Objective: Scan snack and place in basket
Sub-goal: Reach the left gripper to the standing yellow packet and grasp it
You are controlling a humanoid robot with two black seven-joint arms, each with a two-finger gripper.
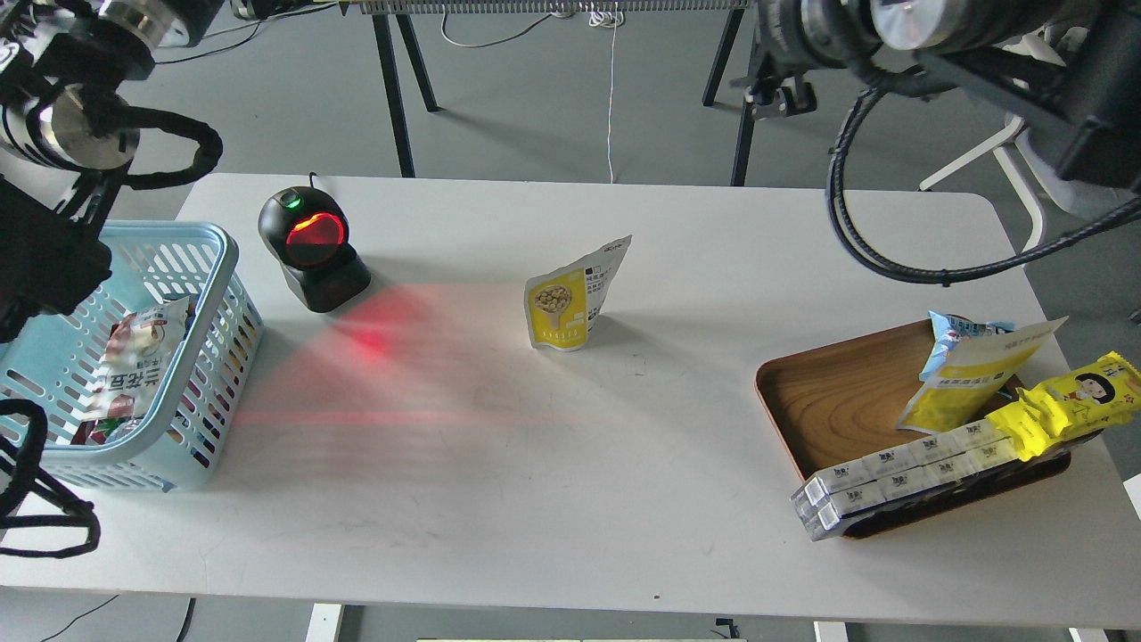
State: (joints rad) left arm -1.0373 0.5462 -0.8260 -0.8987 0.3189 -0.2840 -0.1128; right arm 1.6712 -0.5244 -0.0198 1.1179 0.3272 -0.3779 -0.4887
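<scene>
Head view shows the snack [570, 299] standing upright near the middle of the white table [570, 499], well apart from both arms. Neither gripper can be made out, so I cannot tell how the jaws stand. The pouch is white and yellow, with a round picture of nuts on its front. A black scanner [312, 250] casts red light across the table. The basket [134, 357] sits at left, a wooden tray [829, 401] at right, grey floor beyond.
</scene>
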